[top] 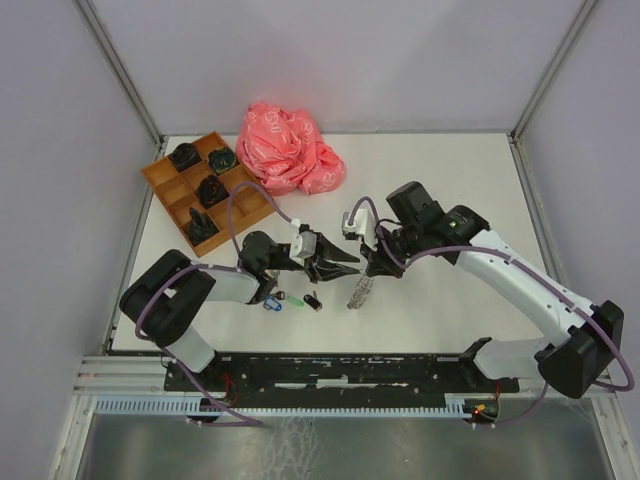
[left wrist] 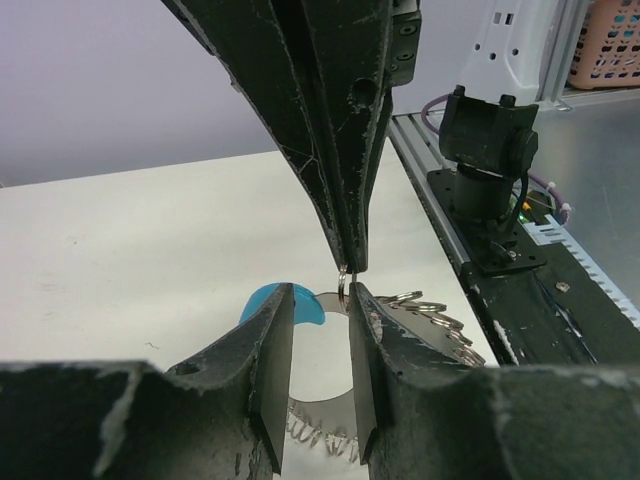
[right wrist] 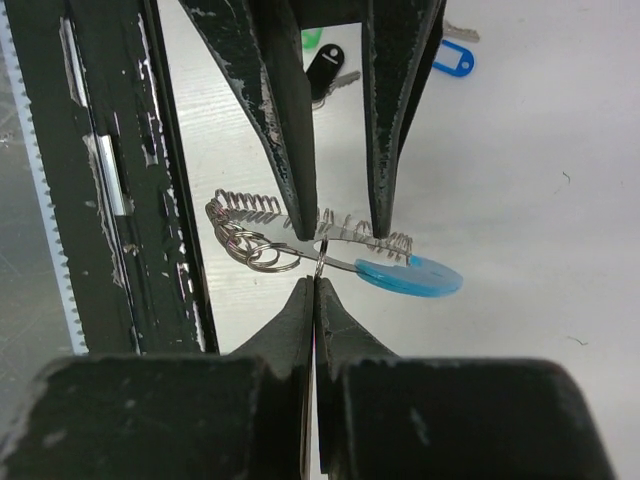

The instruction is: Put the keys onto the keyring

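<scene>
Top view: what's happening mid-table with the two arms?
The right gripper is shut on a small metal ring that carries a blue-ended piece, right by the chain loop. The left gripper is open, a finger on either side of that ring. Tagged keys lie loose on the table.

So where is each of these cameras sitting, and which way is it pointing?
Top external: fixed above and behind, looking down on the table; left arm and right arm show whole.
Left wrist: on the left arm, looking along its open left gripper at the keyring.
Right wrist: on the right arm, looking past its shut right gripper, which pinches a small ring.
Shared: both wrist views show the keyring and the opposite gripper.
</scene>
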### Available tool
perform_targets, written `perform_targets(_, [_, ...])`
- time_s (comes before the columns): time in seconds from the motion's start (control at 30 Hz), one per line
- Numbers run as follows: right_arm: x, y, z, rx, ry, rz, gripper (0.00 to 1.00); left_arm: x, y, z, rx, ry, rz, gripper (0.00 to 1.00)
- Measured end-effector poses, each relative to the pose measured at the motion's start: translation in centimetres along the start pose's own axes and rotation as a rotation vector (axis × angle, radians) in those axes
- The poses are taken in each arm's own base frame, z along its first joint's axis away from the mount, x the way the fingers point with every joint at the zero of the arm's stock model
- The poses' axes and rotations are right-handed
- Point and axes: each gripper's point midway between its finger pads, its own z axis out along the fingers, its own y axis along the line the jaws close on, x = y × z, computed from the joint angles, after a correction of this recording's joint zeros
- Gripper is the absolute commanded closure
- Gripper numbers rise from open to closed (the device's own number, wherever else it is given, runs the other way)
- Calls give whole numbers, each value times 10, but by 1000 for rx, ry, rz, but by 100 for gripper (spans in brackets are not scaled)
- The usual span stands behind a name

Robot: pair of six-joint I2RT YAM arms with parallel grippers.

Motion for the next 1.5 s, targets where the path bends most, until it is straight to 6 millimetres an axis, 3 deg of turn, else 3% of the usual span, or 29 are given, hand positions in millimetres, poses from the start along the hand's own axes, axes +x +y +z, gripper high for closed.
perform_targets(0.4, [2, -3, 1, -12, 155, -27, 100, 5, 0, 6, 23, -10, -22, 69])
perform_targets(0.67, [-5, -6, -3, 1, 168, -54, 99, 8, -4, 8, 45, -6, -32, 74])
perform_targets(0.8, [-4, -6, -1, -5, 181, -58, 100, 8, -4, 9, 47, -6, -32, 80])
perform_targets(0.97, [-1, -5, 3, -14, 203, -59, 99, 8, -3, 9, 46, -7, -33, 96])
perform_targets(1.07, [-1, -6, 3, -12, 207, -64, 98, 8, -4, 9, 48, -7, -34, 97])
perform_targets(1.33, [-3, -6, 1, 1, 202, -75, 79, 5, -2, 10, 26, -19, -47, 97])
perform_targets(1.5, [-16, -8, -10, 58, 124, -114, 67, 4, 4, 8, -26, -35, -57, 97])
